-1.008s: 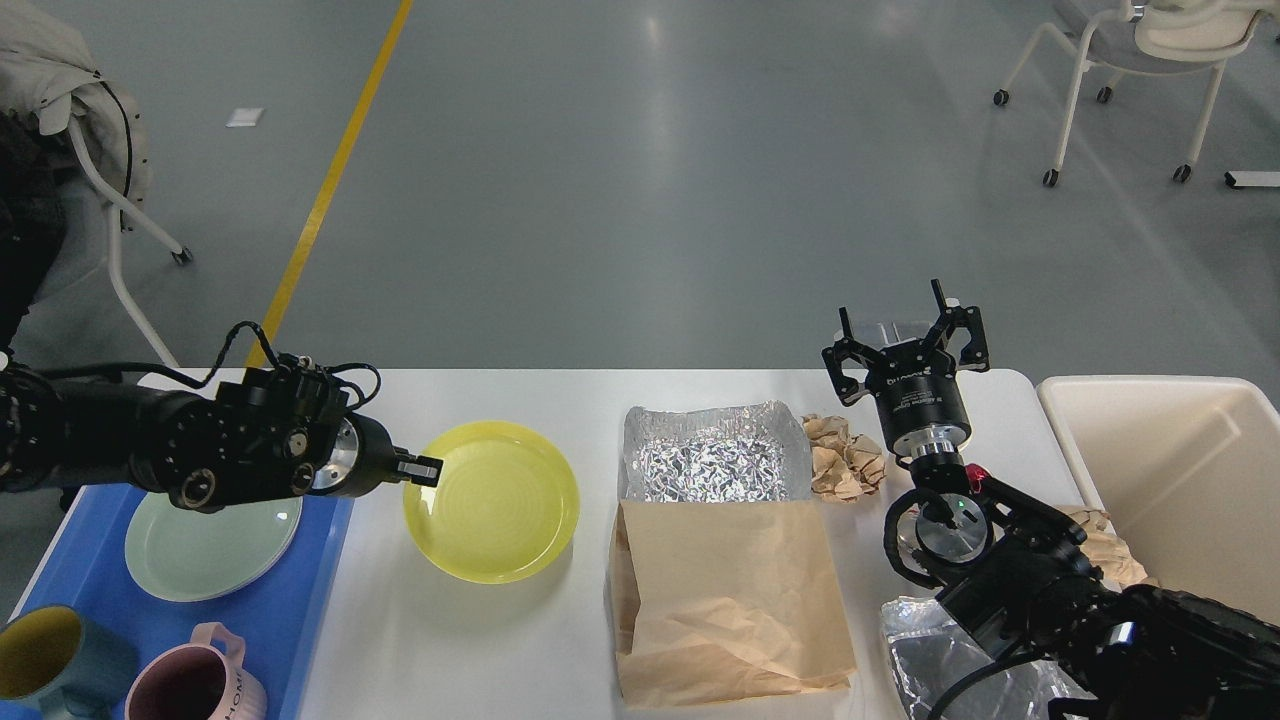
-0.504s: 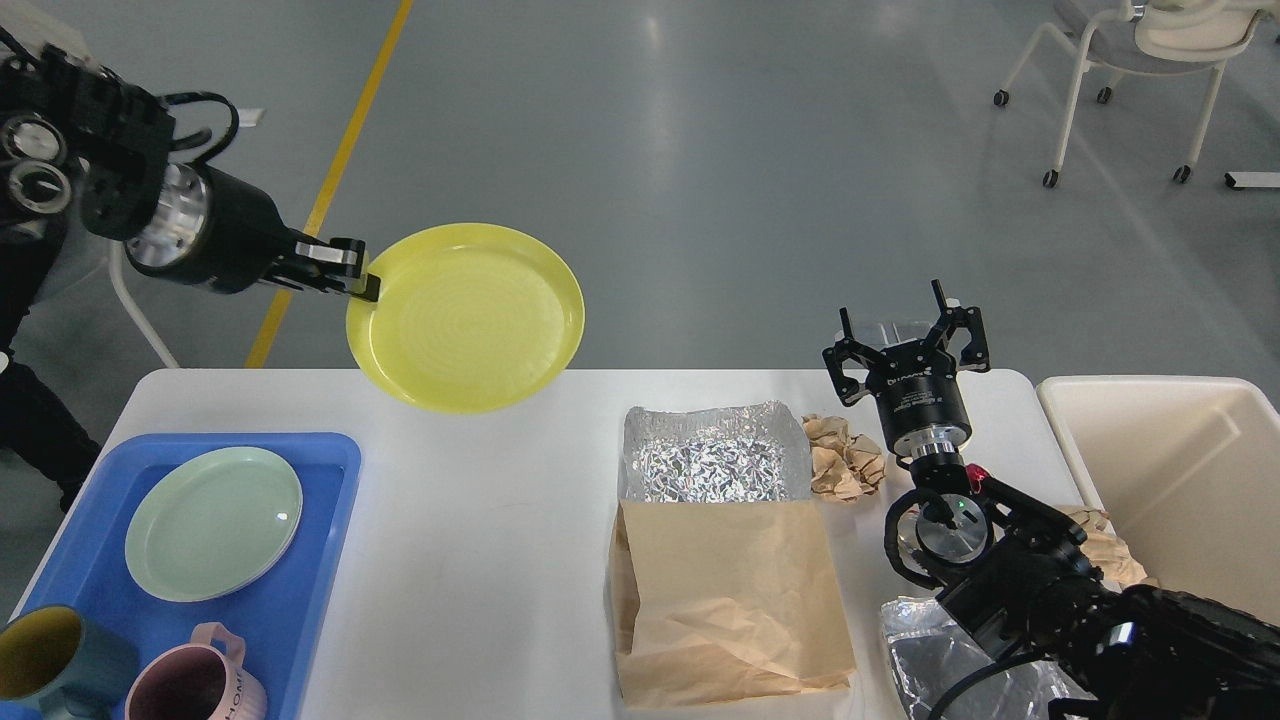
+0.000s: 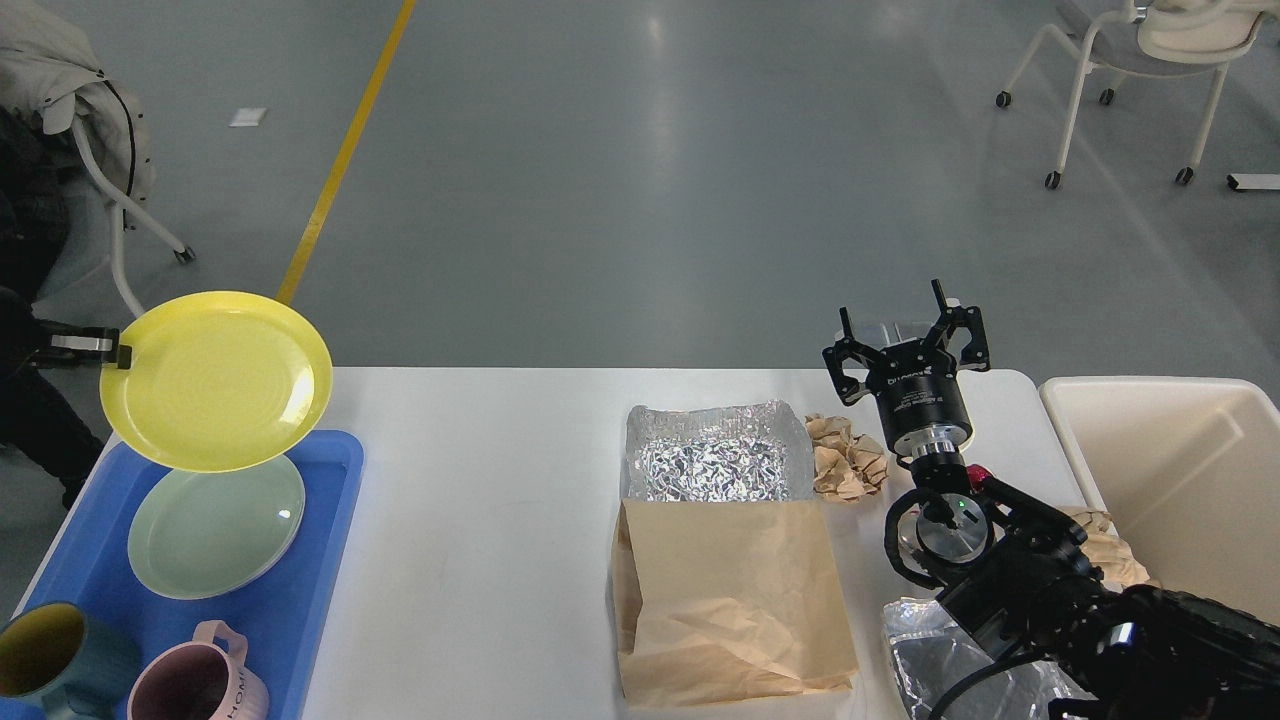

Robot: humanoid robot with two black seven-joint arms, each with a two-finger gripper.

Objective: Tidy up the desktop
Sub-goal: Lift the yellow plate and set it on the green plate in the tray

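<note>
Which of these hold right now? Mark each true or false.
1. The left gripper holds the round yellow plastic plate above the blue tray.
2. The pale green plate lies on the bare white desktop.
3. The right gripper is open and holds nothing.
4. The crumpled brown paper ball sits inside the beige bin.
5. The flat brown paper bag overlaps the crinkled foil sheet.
1. True. The left gripper pinches the rim of the round yellow plastic plate, which hangs over the blue tray.
2. False. The pale green plate lies in the blue tray.
3. True. The right gripper stands open and empty.
4. False. The crumpled brown paper ball lies on the white desktop, left of the beige bin.
5. True. The flat brown paper bag covers the near edge of the crinkled foil sheet.
</note>
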